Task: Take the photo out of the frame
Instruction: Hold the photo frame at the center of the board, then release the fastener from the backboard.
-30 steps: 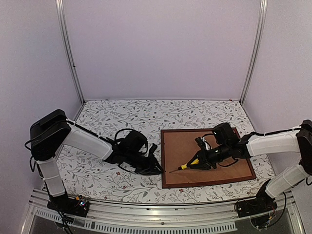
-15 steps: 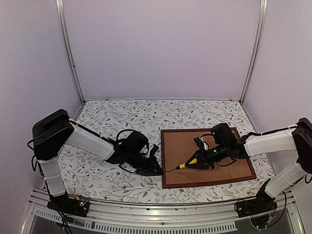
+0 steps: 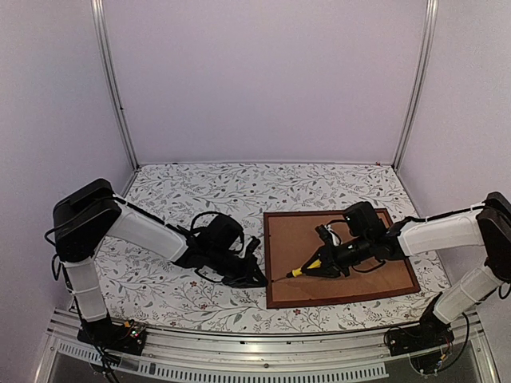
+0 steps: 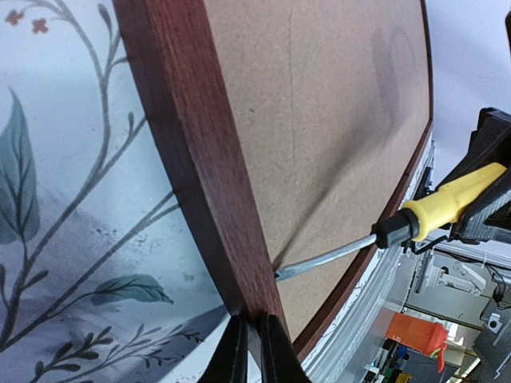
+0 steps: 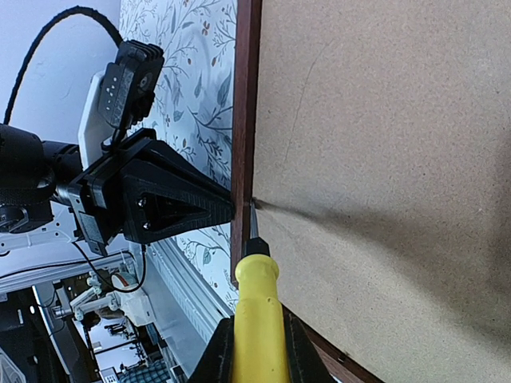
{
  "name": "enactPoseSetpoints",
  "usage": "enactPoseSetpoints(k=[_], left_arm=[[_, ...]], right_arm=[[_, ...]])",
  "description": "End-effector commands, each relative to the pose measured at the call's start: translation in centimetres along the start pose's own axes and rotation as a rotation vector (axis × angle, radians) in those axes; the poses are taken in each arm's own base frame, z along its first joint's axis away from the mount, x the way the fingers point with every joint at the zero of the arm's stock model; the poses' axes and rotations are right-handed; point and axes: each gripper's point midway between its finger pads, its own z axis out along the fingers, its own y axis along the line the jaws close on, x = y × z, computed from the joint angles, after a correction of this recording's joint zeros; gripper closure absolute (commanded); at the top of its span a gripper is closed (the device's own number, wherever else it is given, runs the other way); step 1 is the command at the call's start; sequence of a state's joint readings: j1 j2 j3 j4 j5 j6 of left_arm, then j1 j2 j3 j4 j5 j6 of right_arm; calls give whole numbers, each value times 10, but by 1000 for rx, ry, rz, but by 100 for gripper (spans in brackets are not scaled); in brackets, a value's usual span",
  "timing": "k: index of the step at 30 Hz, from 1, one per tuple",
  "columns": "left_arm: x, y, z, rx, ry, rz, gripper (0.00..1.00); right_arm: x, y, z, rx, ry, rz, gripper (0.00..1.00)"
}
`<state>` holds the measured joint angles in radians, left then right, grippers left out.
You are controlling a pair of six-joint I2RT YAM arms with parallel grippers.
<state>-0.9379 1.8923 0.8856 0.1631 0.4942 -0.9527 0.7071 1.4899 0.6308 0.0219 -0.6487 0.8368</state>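
Note:
The frame (image 3: 269,259) of dark reddish wood lies face down right of centre, its plain brown backing board (image 3: 295,239) facing up. The photo is hidden under that board. My right gripper (image 3: 323,262) is shut on a yellow-handled screwdriver (image 5: 257,311). Its metal tip (image 4: 327,259) touches the seam between the board (image 4: 319,120) and the frame's left rail (image 4: 192,159). My left gripper (image 4: 249,351) is shut with nothing between its fingers. Its tips press the outer side of that same rail, opposite the screwdriver tip, as the right wrist view shows (image 5: 215,206).
A leaf-patterned cloth (image 3: 200,191) covers the table. An aluminium rail (image 3: 239,351) runs along the near edge by the arm bases. Pale walls with metal posts close in the back and sides.
The left gripper's jaws have closed and its tips have settled against the frame's left rail. The right gripper slid the screwdriver tip left to the rail's inner seam.

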Motion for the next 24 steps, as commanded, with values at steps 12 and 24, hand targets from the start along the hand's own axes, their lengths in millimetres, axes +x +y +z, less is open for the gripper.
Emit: enactPoseSetpoints(k=[12,24], left_arm=[[6,-1,14,-4,32,26,97],[10,-3,20,4,54,43,100]], right_arm=[[-5,18,8,17,1,-29,100],[1,30,19,62,8,-58,100]])
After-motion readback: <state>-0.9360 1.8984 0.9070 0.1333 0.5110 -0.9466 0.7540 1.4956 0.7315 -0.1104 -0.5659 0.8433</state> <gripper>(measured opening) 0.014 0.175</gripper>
